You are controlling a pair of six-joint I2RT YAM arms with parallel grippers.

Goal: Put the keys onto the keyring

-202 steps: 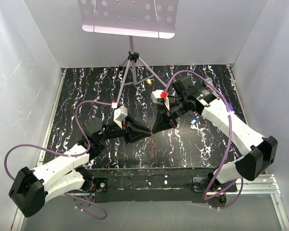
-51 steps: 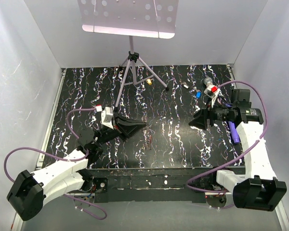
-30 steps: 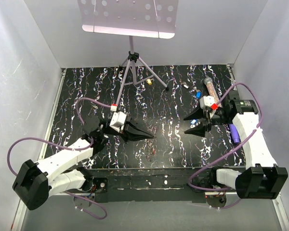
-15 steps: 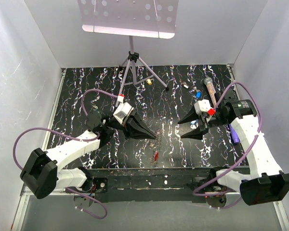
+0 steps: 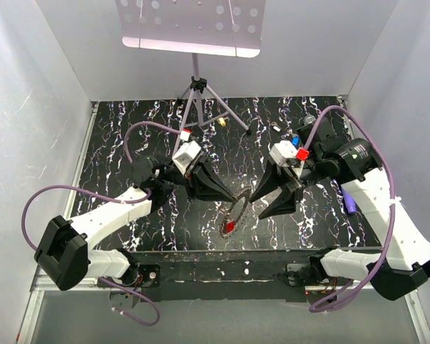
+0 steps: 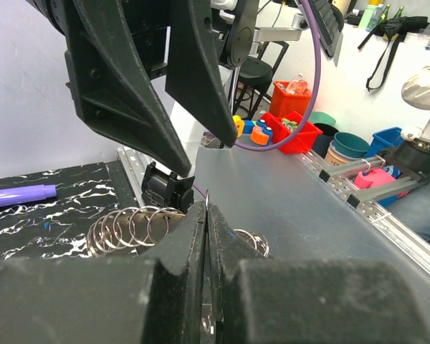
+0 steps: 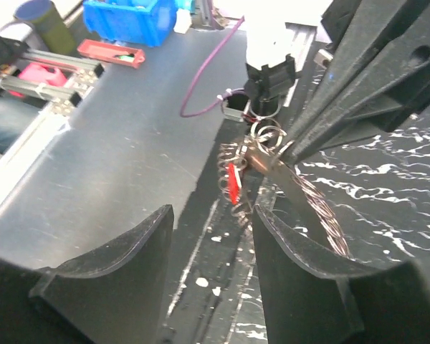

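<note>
Both angled inward — left hand pinches the keyring, right hand agape.

Gleaming as thin, bare grey metal wire, shiny on its coils, in the keyring toward six o'clock of the table. Showing a bright red finish on the head of one key. Reading as matt black plastic, faintly grainy, on the fingers of the left gripper and the right gripper. Wearing smooth white plastic over the arm shells. Giving off a slight sheen across the black, white-veined table. Looking like smooth purple plastic on the pen at three o'clock.
</note>
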